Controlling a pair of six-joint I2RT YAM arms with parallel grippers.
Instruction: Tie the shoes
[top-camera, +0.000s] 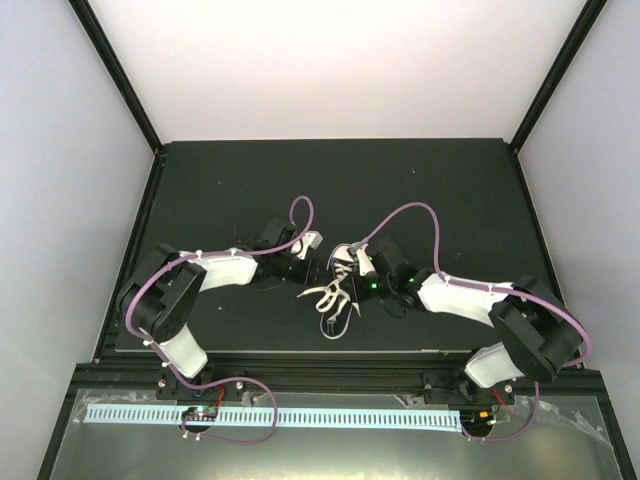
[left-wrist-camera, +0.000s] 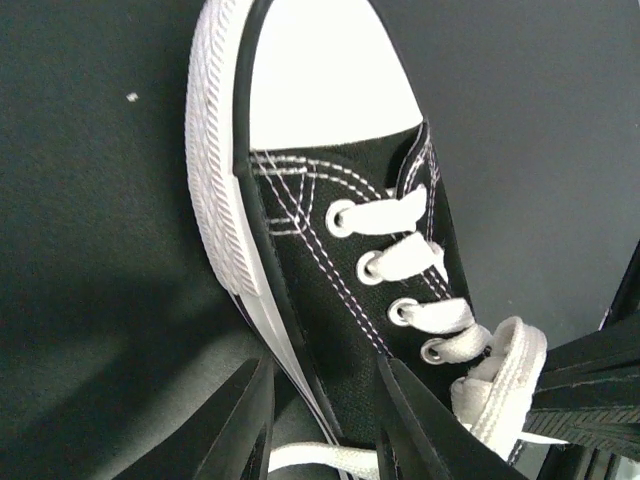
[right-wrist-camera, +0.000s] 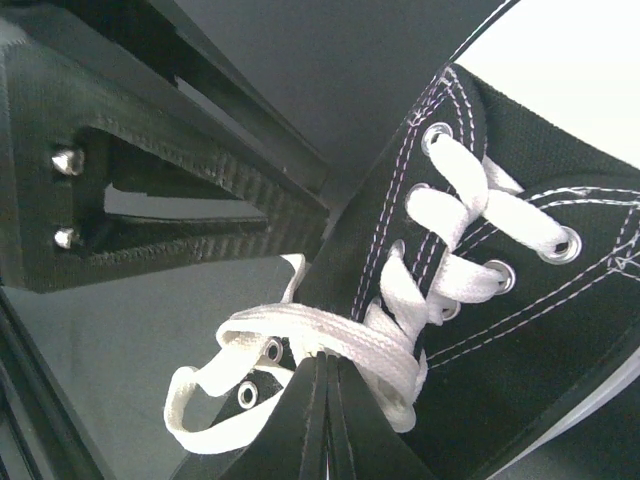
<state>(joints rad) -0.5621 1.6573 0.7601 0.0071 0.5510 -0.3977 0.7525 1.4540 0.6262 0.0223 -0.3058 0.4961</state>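
Note:
The small black sneaker (top-camera: 343, 262) with a white toe cap lies mid-table, and its white laces (top-camera: 335, 298) trail toward the near edge. In the left wrist view the shoe (left-wrist-camera: 330, 250) points up. My left gripper (left-wrist-camera: 325, 440) is open, its fingers (left-wrist-camera: 240, 430) astride the shoe's white sole rim and canvas side wall. In the right wrist view my right gripper (right-wrist-camera: 330, 395) has its fingers pressed together. Its tips are at a flat white lace (right-wrist-camera: 330, 335) that crosses the top eyelets of the shoe (right-wrist-camera: 520, 330) and loops off to the left. The two grippers (top-camera: 305, 265) (top-camera: 362, 278) flank the shoe.
The black mat (top-camera: 330, 180) ends at a near edge (top-camera: 300, 350), just below the laces. The left gripper's black finger (right-wrist-camera: 170, 180) is close above the lace loop in the right wrist view. The right gripper's body (left-wrist-camera: 590, 390) sits at the lower right of the left wrist view.

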